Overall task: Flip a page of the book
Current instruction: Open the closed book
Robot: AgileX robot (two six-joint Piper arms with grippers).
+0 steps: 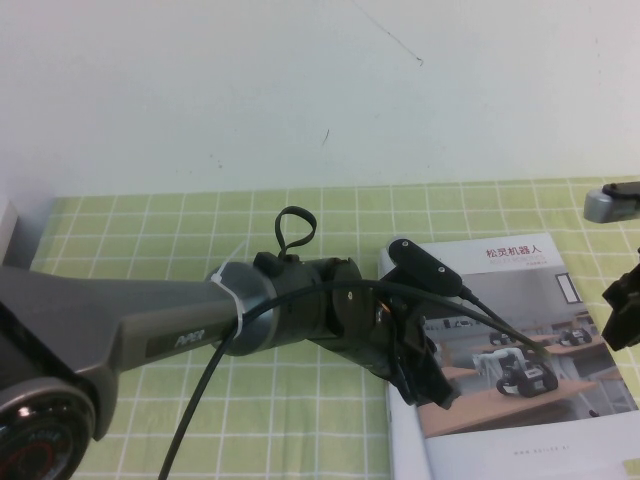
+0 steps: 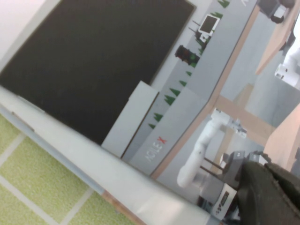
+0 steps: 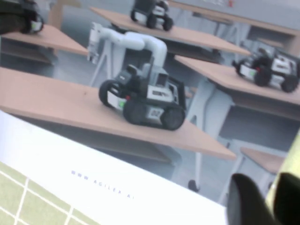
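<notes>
The book (image 1: 520, 340) lies shut on the right of the table, cover up, with a Chinese title and a photo of small robots on wooden desks. Of the page I see nothing, only the white spine along the book's left side. My left gripper (image 1: 425, 385) rests shut on the cover's left part; in the left wrist view it (image 2: 269, 197) is a dark mass low over the cover (image 2: 187, 93). My right gripper (image 1: 622, 315) is at the book's right edge. In the right wrist view it (image 3: 269, 194) is open by a narrow gap, above the edge of the cover (image 3: 140, 140).
A green checked tablecloth (image 1: 150, 230) covers the table, with a white wall behind. The left arm (image 1: 120, 330) and its black cable (image 1: 195, 410) cross the left half. A grey part (image 1: 610, 203) juts in at the right edge, above the book.
</notes>
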